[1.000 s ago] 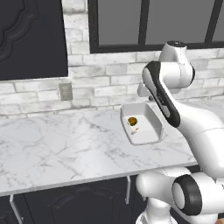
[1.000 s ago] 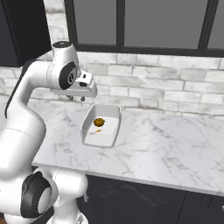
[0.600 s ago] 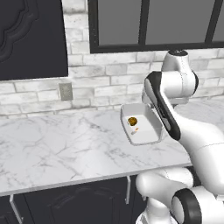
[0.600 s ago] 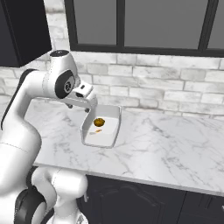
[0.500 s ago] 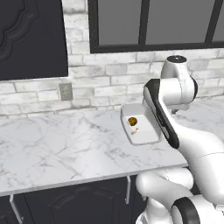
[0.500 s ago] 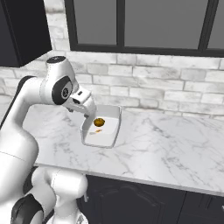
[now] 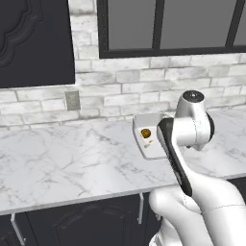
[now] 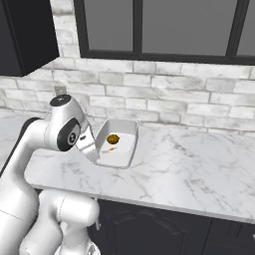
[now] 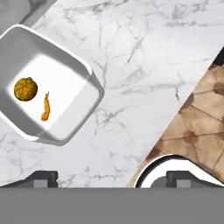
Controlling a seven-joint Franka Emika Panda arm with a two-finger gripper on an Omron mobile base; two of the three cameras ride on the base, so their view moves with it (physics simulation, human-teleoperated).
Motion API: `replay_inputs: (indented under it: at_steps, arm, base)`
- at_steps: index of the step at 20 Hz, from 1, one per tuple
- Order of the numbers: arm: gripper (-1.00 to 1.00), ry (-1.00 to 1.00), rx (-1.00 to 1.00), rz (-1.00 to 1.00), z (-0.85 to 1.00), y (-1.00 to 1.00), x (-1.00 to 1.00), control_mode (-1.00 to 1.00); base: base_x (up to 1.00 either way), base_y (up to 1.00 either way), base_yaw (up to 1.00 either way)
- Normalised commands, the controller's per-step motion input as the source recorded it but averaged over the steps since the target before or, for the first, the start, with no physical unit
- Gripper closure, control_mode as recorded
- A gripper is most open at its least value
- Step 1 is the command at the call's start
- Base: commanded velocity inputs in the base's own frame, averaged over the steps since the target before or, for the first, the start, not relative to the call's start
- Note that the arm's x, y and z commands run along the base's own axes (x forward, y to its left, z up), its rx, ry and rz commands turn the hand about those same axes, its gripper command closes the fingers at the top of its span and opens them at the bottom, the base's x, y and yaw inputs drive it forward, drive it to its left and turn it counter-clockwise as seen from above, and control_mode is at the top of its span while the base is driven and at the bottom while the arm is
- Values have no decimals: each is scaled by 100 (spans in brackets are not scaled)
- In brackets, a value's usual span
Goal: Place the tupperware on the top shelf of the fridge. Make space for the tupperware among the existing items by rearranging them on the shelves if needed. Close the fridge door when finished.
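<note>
Tupperware (image 9: 48, 98): white shallow tub, rounded corners, holding a round brown-orange lump and a thin orange sliver. Sits on marble counter (image 8: 199, 169) near brick wall. Gripper (image 9: 111, 179) fingers spread wide, holding nothing.

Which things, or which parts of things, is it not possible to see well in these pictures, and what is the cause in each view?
- Left base view: the right part of the tupperware is behind the arm.
- Right base view: the tub's near left corner is covered by the hand, and the gripper's fingertips cannot be made out.
- Hand view: the tub's far corner is cut by the left edge. What the thin orange piece beside the brown lump is cannot be told.
</note>
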Motion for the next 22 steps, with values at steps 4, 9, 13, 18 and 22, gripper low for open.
replay_inputs:
  at_steps: [4, 9, 13, 18, 22]
  arm:
    - [-100, 12, 39, -15, -12, -57, 54, -100]
    - [-100, 16, 9, 0, -3, -6, 63, -100]
    - [-100, 11, 0, 0, -22, 0, 63, -100]
    - [-100, 1, 0, 0, -56, 0, 46, -100]
    - [-100, 0, 0, 0, -75, 0, 43, -100]
  base:
    - [0, 0, 0]
    - [0, 0, 0]
    - [0, 0, 0]
    - [0, 0, 0]
    - [0, 0, 0]
